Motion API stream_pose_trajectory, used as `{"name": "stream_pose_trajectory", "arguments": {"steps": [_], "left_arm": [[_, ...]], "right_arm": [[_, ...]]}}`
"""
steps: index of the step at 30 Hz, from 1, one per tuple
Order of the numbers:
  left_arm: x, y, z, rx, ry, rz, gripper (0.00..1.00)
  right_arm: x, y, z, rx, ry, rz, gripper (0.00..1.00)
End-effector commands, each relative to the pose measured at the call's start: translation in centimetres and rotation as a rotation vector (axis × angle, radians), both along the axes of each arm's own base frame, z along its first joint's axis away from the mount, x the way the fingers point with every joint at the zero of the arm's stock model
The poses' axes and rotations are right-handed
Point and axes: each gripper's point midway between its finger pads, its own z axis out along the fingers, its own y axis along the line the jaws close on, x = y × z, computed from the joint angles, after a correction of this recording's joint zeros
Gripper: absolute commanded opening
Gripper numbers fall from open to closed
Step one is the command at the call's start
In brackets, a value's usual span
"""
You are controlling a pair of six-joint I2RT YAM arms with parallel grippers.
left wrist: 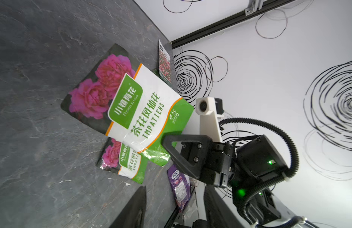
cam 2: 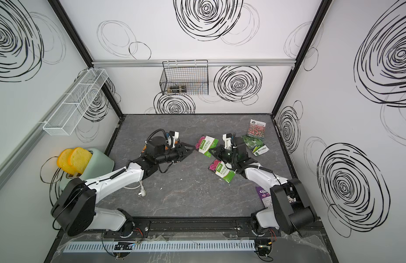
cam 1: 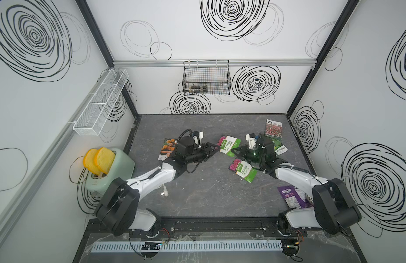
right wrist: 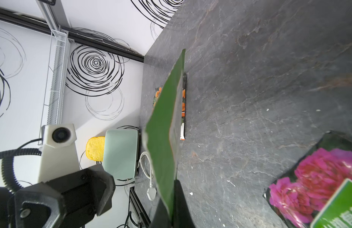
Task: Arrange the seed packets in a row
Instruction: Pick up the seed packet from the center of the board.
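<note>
My right gripper [cam 1: 235, 152] [right wrist: 172, 189] is shut on a corner of a green-white seed packet with pink flowers [cam 1: 229, 145] [left wrist: 143, 110], holding it tilted just above the table. My left gripper [cam 1: 215, 149] [left wrist: 171, 213] is open right beside that packet's near edge, with nothing between its fingers. A second green-white packet [cam 1: 243, 170] [left wrist: 124, 159] lies flat below. At the back right lie the red-pink flower-field packet [cam 1: 273, 128] and the green-fruit packet [cam 1: 280, 146]. An orange-flower packet [cam 1: 168, 149] [right wrist: 183, 98] lies partly under my left arm.
A purple snack pouch [cam 1: 293, 195] lies by the right arm's base. A mint toaster [cam 1: 111, 168] with yellow toast stands at the left edge, its white plug [cam 1: 163, 193] on the table. Wire baskets [cam 1: 206, 77] hang on the walls.
</note>
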Motion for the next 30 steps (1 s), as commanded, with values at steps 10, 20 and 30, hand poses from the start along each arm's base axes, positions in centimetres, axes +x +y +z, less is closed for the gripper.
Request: {"name": "stream_pose_trajectory", "arguments": {"steps": [10, 20, 30], "left_arm": [[-0.8, -2.2, 1.3, -0.297, 0.132, 0.027, 0.6], [0.0, -4.8, 0.4, -0.322, 0.153, 0.004, 0.59], [2.2, -5.8, 0.5, -0.329, 0.113, 0.026, 0.53]], "right_arm": [[1.4, 0.4, 4.0, 0.09, -0.074, -0.021, 0.0], [0.4, 1.4, 5.6, 0.07, -0.124, 0.061, 0.0], [-0.5, 1.7, 5.7, 0.062, -0.128, 0.092, 0.0]]}}
